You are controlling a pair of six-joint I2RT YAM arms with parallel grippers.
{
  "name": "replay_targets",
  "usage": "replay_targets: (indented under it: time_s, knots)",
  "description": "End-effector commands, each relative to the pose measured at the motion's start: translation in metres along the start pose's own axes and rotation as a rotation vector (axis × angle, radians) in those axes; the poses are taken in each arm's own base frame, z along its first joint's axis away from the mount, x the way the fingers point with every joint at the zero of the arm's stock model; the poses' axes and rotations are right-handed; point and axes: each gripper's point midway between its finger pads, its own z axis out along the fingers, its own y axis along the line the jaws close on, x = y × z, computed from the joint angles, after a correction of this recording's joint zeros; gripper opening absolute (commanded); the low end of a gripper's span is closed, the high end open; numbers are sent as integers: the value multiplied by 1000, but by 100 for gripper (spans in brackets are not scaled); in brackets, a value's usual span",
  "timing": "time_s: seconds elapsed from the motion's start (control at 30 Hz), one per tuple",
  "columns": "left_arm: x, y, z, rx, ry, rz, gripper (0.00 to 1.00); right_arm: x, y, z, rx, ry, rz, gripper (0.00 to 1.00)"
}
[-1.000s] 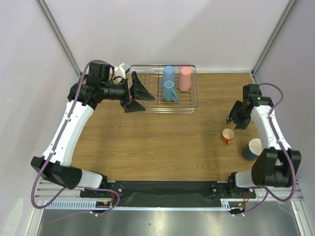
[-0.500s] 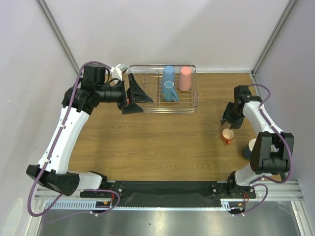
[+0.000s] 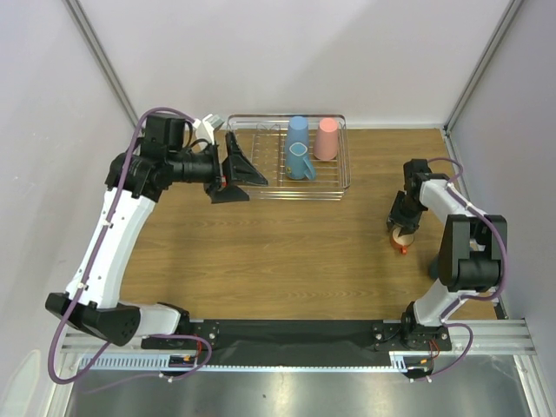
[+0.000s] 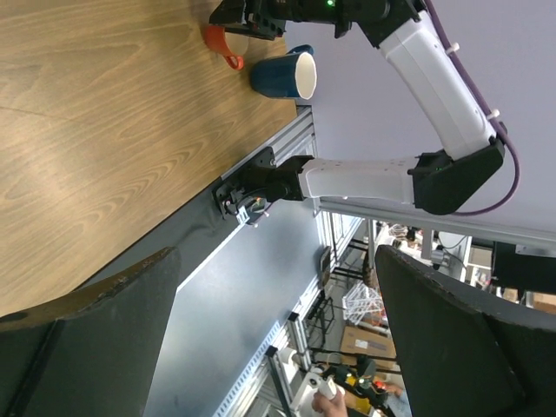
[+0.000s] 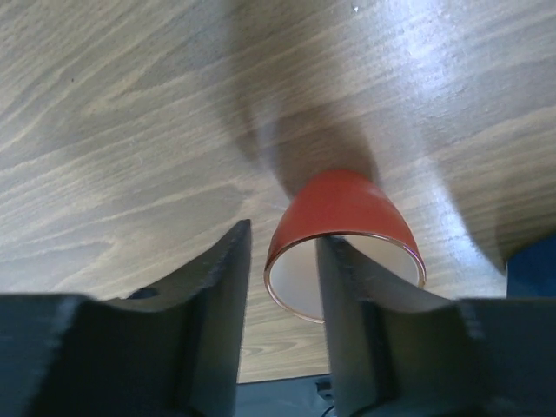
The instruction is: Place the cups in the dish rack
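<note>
The small orange cup [image 3: 400,237] stands upright on the wooden table at the right. My right gripper [image 3: 401,224] is down over it and open. In the right wrist view its jaws [image 5: 282,254] straddle the cup's [image 5: 343,208] left wall, one finger inside and one outside with a gap. The dark blue white-lined mug [image 4: 283,75] stands beside the orange cup [image 4: 221,42]; the right arm hides it from above. The dish rack [image 3: 288,188] at the back holds the light blue tumbler [image 3: 299,148] and pink tumbler [image 3: 327,139]. My left gripper [image 3: 235,170] is wide open and empty at the rack's left end.
Grey walls and metal posts enclose the table on three sides. The right wall is close behind the mug. The aluminium base rail [image 3: 295,334] runs along the near edge. The left wrist view looks out past the table edge [image 4: 261,174] into the room.
My right gripper has moved toward the near side and come down over the orange cup, its jaws now astride the rim. My left arm has shifted slightly and stays open by the rack.
</note>
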Motion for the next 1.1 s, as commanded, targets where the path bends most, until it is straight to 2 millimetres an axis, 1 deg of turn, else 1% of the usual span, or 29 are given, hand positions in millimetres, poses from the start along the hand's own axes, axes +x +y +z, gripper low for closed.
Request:
replay_targets:
  time_s: [0.0, 0.03, 0.13, 0.23, 0.27, 0.3, 0.33, 0.4, 0.43, 0.47, 0.5, 0.53, 0.57, 0.6, 0.63, 0.67, 0.7, 0.73, 0.77, 0.8, 0.83, 0.87, 0.9, 0.93, 0.97, 1.0, 1.07]
  knots:
    - [-2, -14, -8, 19, -17, 80, 100, -8, 2, 4, 5, -30, -12, 40]
    - [-2, -14, -9, 17, -15, 79, 100, -8, 4, 5, 3, -28, -17, 38]
    - [-4, -15, -8, 15, -10, 85, 100, -7, 5, 6, 2, -24, -18, 29]
    - [-5, -15, -7, 15, -5, 87, 100, -8, 6, 6, -2, -24, -21, 17]
    - [-6, -16, -6, 20, -2, 92, 100, -8, 6, 5, -2, -25, -29, 8]
    - [-7, -17, -7, 26, -2, 98, 100, -9, 7, 4, -6, -24, -34, 3]
    - [-8, -20, -7, 38, -7, 111, 100, -13, 10, -2, -15, -33, -36, 0]
    - [-9, -29, -10, 75, -16, 144, 100, -20, 16, -14, -39, -48, -50, 0]
    - [-14, -36, -11, 101, -40, 180, 99, -20, 23, -25, -78, -46, -51, 0]
    - [-17, -41, -12, 116, -56, 206, 100, -36, 34, -43, -121, -92, -53, 0]
    - [-20, -45, -15, 123, -83, 238, 100, -39, 46, -57, -189, -99, -56, 0]
    - [-27, -52, -21, 126, -152, 298, 100, -42, 55, -69, -235, -108, -59, 0]
    - [-30, -55, -24, 136, -183, 325, 100, -50, 66, -89, -298, -146, -62, 0]
    - [-31, -52, -22, 136, -199, 330, 100, -58, 86, -115, -409, -171, -75, 0]
    - [-35, -65, -29, 174, -262, 372, 100, -61, 97, -131, -472, -183, -66, 0]
    - [-36, -69, -30, 197, -285, 388, 100, -63, 109, -148, -544, -191, -63, 0]
    - [-35, -63, -22, 208, -287, 383, 100, -60, 128, -174, -679, -174, -82, 0]
    - [-41, -75, -26, 257, -338, 438, 100, -61, 142, -191, -771, -168, -50, 0]
    - [-40, -81, -28, 273, -364, 449, 100, -60, 152, -206, -852, -161, -40, 0]
    - [-41, -80, -24, 278, -374, 458, 100, -49, 165, -233, -991, -128, -62, 0]
    - [-44, -85, -25, 290, -399, 499, 100, -44, 185, -250, -1102, -97, -37, 0]
    - [-44, -89, -22, 289, -412, 517, 100, -39, 192, -264, -1172, -76, -33, 0]
    - [-46, -93, -20, 290, -421, 532, 100, -29, 198, -286, -1263, -40, -46, 0]
    - [-47, -93, -19, 281, -425, 540, 100, -28, 208, -302, -1346, -79, -89, 0]
    - [-46, -94, -15, 276, -422, 550, 100, -26, 212, -318, -1394, -29, -36, 0]
    - [-50, -95, -13, 270, -427, 548, 100, -24, 215, -339, -1461, -73, -84, 0]
    - [-48, -98, -11, 281, -429, 560, 100, -18, 222, -361, -1527, -72, -103, 0]
